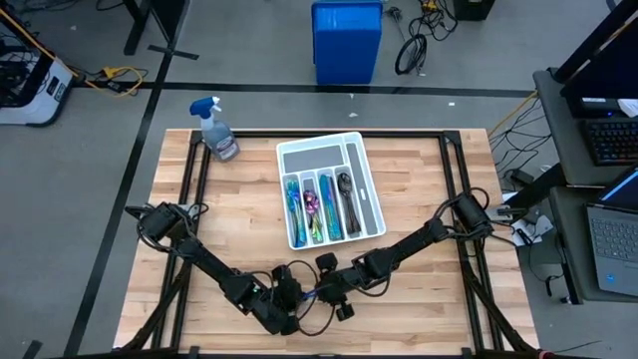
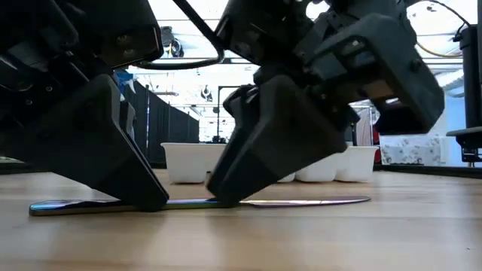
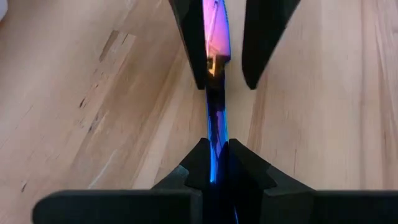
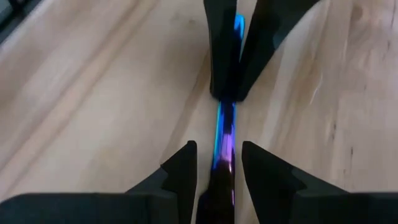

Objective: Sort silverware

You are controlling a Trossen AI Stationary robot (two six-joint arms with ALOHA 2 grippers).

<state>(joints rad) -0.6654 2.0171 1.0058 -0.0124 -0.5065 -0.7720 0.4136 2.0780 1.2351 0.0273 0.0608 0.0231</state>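
While both my grippers meet over one piece, the legend reads:
Left gripper [image 3: 214,163]: fingers pinching the iridescent blue knife [image 2: 301,202], which lies flat on the wooden table [image 1: 419,299].
Right gripper [image 4: 217,163]: fingers spread astride the same knife, not gripping it.
Risk: a thin, slick blade may pivot or slip from my one-sided pinch, or catch my right fingers when lifted.
Destination: white compartmented tray [image 1: 365,158], well apart.
Writing: none legible.

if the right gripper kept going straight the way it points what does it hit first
Most likely the left gripper, shut on the knife just ahead. The right gripper straddles the same knife, open; depth between them is unclear.
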